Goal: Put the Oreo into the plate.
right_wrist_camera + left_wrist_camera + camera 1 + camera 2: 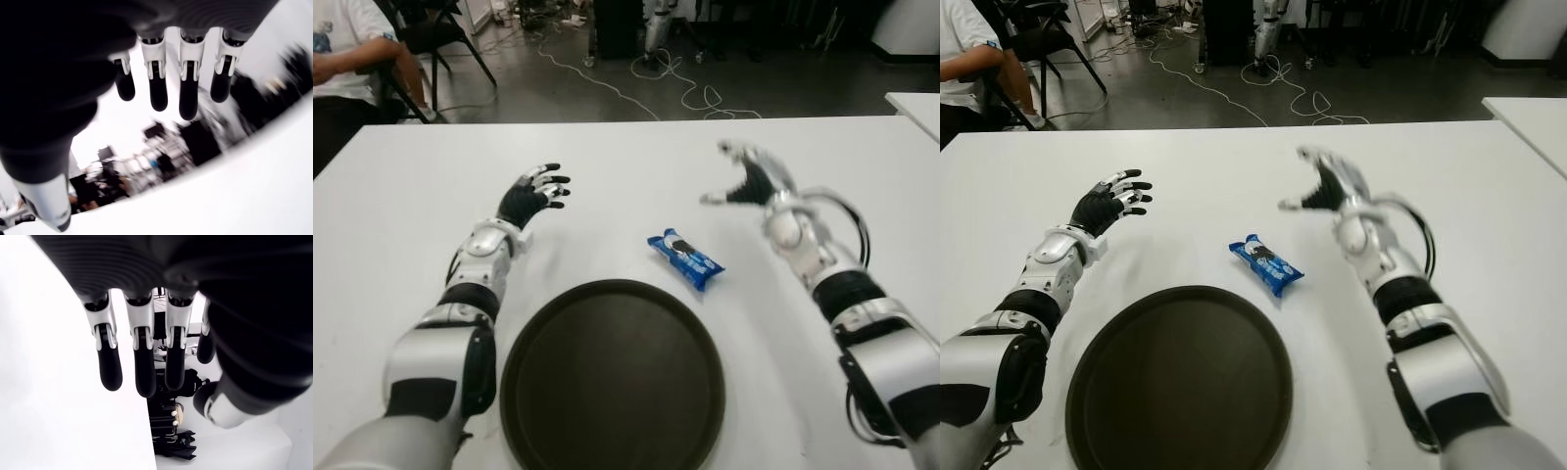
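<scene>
The Oreo (685,258) lies mid-frame on the bench (391,225), above the plate (612,377). Both robot hands are spread and empty. The right robot hand (749,181) should likely descend leftward and pinch the pack's long sides; the left robot hand (533,196) shows at left.

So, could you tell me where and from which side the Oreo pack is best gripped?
Judging by its pose, pinch the Oreo pack across its narrow middle from above: it lies flat and diagonal on the table, and the open right hand is nearer.

The Oreo (684,258) is located on the table (401,215), just beyond the plate (612,377), between left hand (532,196) and right hand (751,179).
</scene>
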`<state>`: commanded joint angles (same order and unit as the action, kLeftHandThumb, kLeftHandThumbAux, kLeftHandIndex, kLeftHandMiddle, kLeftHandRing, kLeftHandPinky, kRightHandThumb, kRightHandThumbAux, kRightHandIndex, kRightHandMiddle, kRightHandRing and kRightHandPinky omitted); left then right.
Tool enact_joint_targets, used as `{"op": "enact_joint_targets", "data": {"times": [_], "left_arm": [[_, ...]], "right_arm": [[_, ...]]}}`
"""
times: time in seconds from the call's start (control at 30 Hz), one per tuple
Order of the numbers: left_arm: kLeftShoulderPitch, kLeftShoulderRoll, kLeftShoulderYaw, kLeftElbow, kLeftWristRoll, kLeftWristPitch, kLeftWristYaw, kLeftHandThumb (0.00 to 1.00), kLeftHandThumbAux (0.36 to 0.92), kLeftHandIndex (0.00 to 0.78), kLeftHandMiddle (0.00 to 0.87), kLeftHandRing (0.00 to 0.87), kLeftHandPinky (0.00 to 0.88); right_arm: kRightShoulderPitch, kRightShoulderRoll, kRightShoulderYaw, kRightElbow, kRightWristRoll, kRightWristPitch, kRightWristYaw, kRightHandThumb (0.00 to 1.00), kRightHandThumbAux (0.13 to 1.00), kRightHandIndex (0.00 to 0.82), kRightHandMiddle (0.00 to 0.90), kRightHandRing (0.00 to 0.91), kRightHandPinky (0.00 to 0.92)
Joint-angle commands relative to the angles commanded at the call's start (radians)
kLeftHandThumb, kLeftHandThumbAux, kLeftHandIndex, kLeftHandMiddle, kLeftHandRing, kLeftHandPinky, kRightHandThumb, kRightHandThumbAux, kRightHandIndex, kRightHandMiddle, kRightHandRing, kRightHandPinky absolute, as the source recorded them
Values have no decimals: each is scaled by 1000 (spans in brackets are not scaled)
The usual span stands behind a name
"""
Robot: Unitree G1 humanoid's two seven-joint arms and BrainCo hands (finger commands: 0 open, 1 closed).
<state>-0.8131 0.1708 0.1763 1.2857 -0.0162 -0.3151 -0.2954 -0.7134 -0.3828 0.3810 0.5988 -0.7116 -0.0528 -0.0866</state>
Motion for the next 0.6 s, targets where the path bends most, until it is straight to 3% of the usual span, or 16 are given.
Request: {"op": "enact_joint_targets", "data": {"times": [0.3,0.43,0.6], "left_arm": [[-2,2,-1,1,2,11,5,85,734,190,294,300,346],[-3,4,-3,2,4,11,3,71,751,194,293,295,341],[-2,4,-3,3,4,5,0,59,752,192,291,296,342]], "right_arm": [[71,-59,20,-310,-92,185,221,0,756,146,199,199,152],[160,-99,7,-559,-185,315,338,0,751,132,178,177,131],[199,-120,-3,-655,-252,375,393,0,805,183,211,209,174]]}}
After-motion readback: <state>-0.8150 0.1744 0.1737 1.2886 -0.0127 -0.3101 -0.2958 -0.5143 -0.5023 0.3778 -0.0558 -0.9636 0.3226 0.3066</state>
